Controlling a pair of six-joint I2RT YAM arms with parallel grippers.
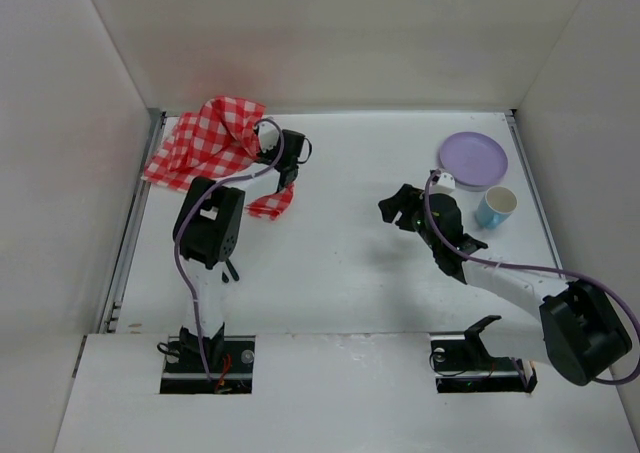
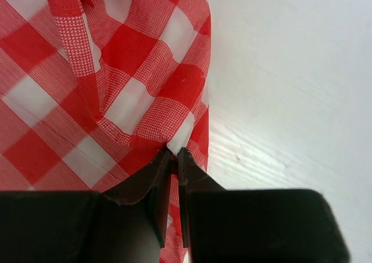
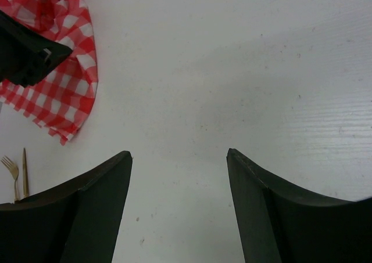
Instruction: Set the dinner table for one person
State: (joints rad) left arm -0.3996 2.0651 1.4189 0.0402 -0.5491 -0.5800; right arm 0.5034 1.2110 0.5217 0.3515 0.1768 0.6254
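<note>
The dinner table (image 1: pixel 340 273) is a large white surface. A crumpled red-and-white checked cloth (image 1: pixel 215 138) lies at its far left. My left gripper (image 1: pixel 287 185) is shut on the cloth's near right edge. In the left wrist view the gripper (image 2: pixel 174 152) pinches a fold of the cloth (image 2: pixel 116 71) between its tips. My right gripper (image 1: pixel 393 211) hovers right of centre. It (image 3: pixel 179 152) is open over bare table (image 3: pixel 232 71) with nothing between its fingers.
A lilac plate (image 1: pixel 472 160) and a light blue cup (image 1: pixel 495 207) sit at the far right. A gold fork (image 3: pixel 10 170) and a second gold utensil (image 3: pixel 24 170) lie near the cloth (image 3: pixel 64 100). Metal rails (image 1: pixel 130 243) and white walls border the table.
</note>
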